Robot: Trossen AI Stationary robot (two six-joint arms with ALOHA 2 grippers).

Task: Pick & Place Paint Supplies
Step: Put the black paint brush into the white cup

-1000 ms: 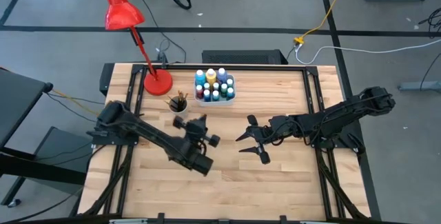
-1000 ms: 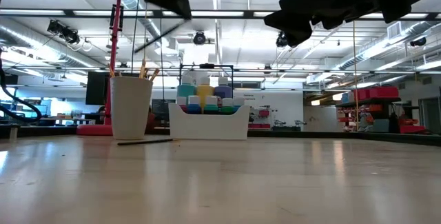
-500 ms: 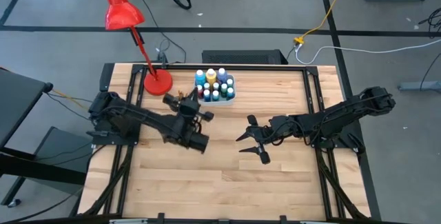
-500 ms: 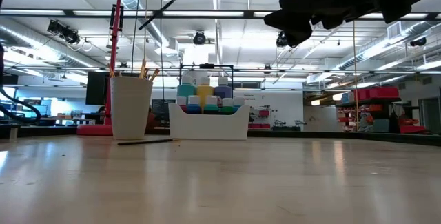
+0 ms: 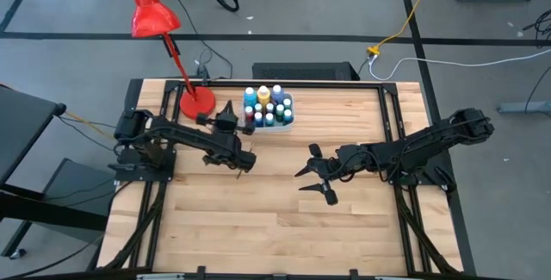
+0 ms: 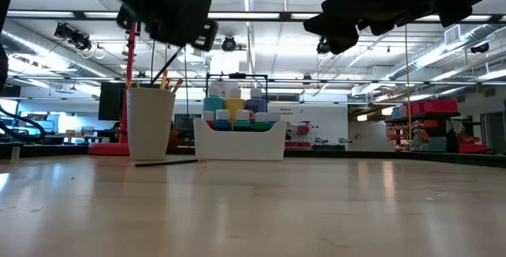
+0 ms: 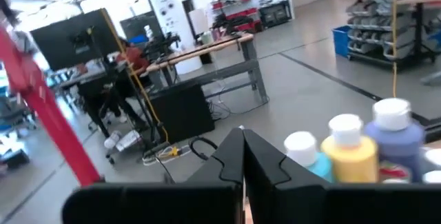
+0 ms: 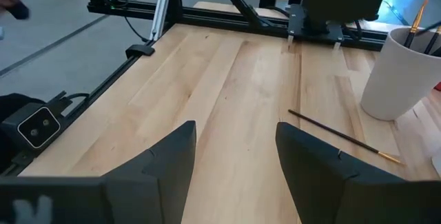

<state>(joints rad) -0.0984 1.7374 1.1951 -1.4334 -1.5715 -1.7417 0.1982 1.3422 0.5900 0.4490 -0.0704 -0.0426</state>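
My left gripper (image 5: 226, 118) stands over the white cup (image 6: 150, 122) of brushes, shut on a thin dark paintbrush (image 6: 166, 66) that slants down into the cup's mouth. In the high view the gripper hides the cup. Beside the cup, a white tray (image 5: 269, 121) holds several paint bottles (image 7: 344, 148), blue, teal, yellow and white. Another paintbrush (image 8: 341, 136) lies flat on the table in front of the cup (image 8: 403, 72). My right gripper (image 5: 312, 175) hangs open above the middle of the table, touching nothing. My left gripper (image 7: 242, 156) is shut on the upper end of the dark paintbrush (image 6: 175, 50). The gripper's own body hides the place of contact. The fingers point toward the table's far edge. The brush hangs tilted below them, its lower end inside the cup's mouth (image 6: 154, 85).
A red desk lamp stands on its round base (image 5: 197, 103) at the far left, its pole (image 7: 48, 107) close to the cup. Bare tabletop (image 5: 284, 220) lies near the front edge and under my right gripper (image 8: 234, 162).
My left gripper has moved toward the table's far edge, from the middle of the table to above the cup. The brush it carries has gone from slanting in the air to reaching into the cup.
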